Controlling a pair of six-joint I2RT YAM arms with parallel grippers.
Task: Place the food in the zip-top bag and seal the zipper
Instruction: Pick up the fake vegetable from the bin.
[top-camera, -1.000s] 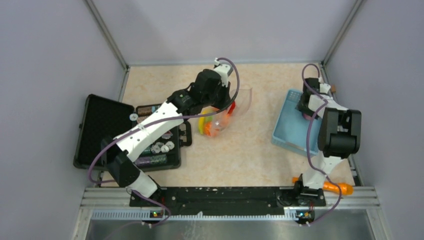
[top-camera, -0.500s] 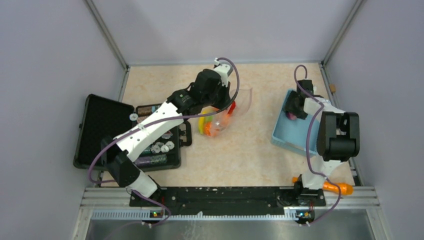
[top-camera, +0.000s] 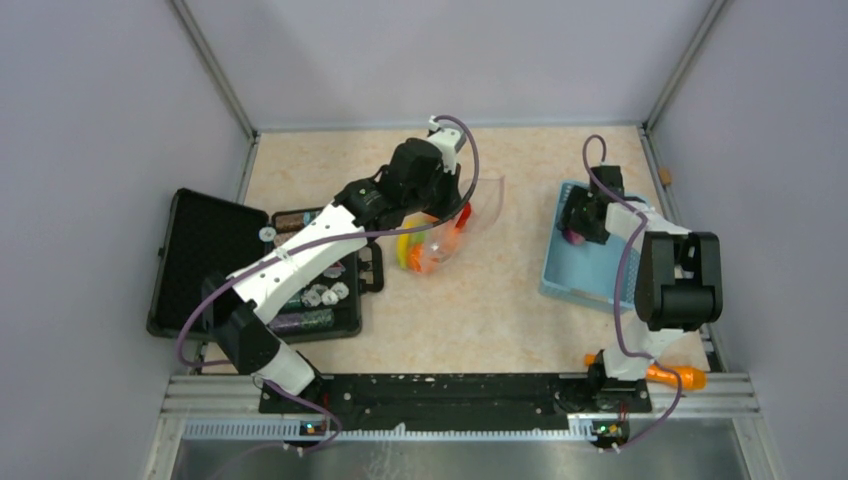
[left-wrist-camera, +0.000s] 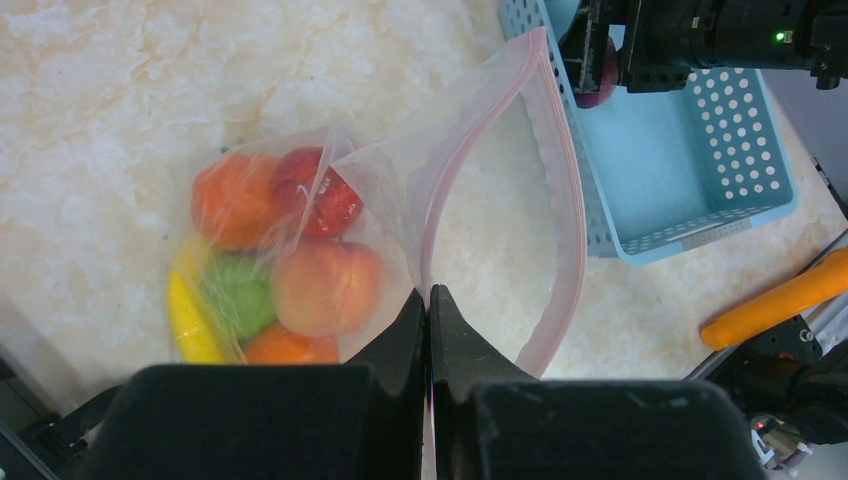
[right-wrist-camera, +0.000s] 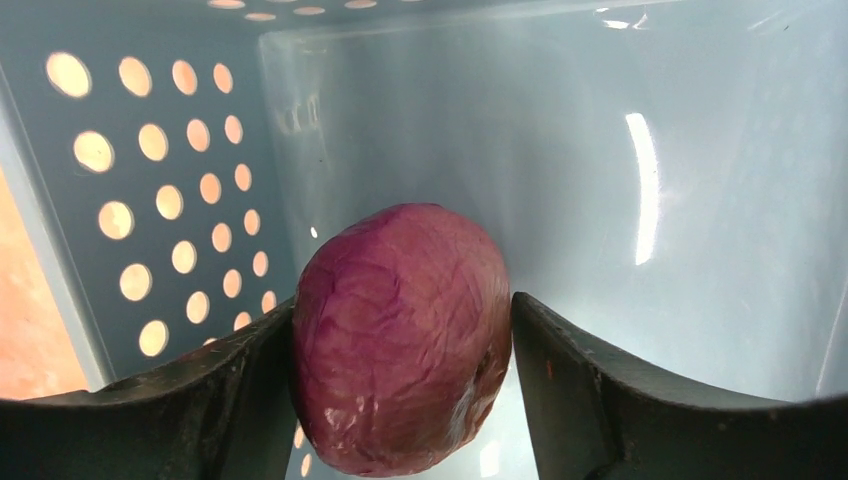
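1. Our left gripper is closed tight on the near rim of the bag, low in the middle of the left wrist view. The pinch lifts the rim, so the mouth gapes toward the upper right of that frame, with the pink zipper curving round the opening.
2. The fruit already inside sits bunched at the closed end, left of centre (orange, red, green, peach and yellow pieces, all under the film).
3. Our right gripper has its jaws part-way apart and pressed on both sides of a round purple piece. In the top view it is over the upper left corner of the blue basket, well apart from the bag.
4. We judge the step in hand to be carrying this piece across to the bag. We cannot tell whether it is off the basket floor, so we should lift straight up past the wall before swinging left.
5. We should enter between the two lips of the zipper and let go well past the strip, so nothing rolls back out onto the table or blocks the seal.
6. The film looks thin and slippery, so a knock from the right fingers could tug the rim out of the left pinch.
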